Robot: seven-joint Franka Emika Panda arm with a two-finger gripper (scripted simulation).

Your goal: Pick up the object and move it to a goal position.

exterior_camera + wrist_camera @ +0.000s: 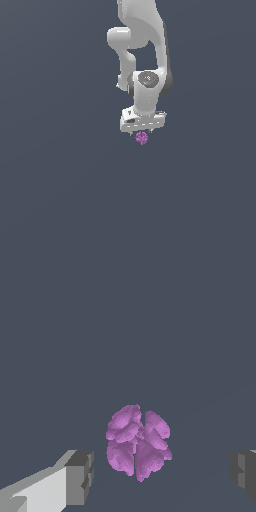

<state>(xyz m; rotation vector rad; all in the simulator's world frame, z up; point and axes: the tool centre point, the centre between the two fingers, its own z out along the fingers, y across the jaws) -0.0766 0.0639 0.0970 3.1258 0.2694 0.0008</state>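
Overhead, the hand hangs wide apart around the object above featureless grey ground.

I see the object as magenta-purple, lumpy-shaded; hand is white with grey fingertips; arm white; backdrop plain slate blue-grey.

The exterior view looks from well back and somewhat above, facing the white arm head-on against a plain dark ground. The wrist view rides the arm close in, looking past the gripper and its fingers. Both views share the purple object
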